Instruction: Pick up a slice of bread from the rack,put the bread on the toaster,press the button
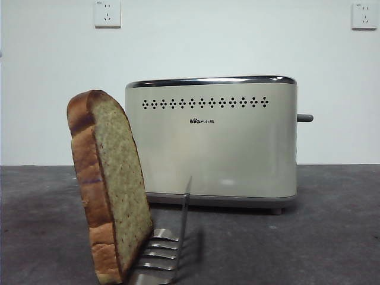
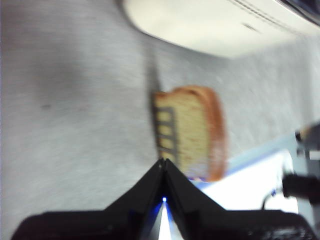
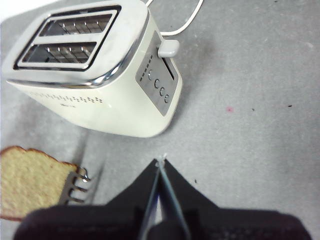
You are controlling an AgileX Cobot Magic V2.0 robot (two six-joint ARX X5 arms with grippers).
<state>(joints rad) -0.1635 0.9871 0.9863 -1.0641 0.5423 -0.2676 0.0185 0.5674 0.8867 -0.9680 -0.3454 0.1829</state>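
The slice of bread [image 1: 110, 190] stands tilted in the steel rack [image 1: 163, 249] at the front left, crumb side facing the toaster. The cream toaster [image 1: 214, 139] stands behind it, both slots empty in the right wrist view [image 3: 70, 42]. Its grey button [image 1: 304, 117] sticks out of the right narrow side and sits high [image 3: 168, 48]. My left gripper [image 2: 163, 165] is shut and empty, above the table short of the bread [image 2: 192, 132] and rack [image 2: 165, 131]. My right gripper [image 3: 160, 164] is shut and empty, above the table near the toaster's button end. Neither arm shows in the front view.
Two white wall sockets [image 1: 107, 13] hang on the wall behind. The toaster's white cord [image 3: 186, 24] trails off behind it. The dark grey table [image 1: 332, 225] runs on behind the rack in the left wrist view [image 2: 260, 155].
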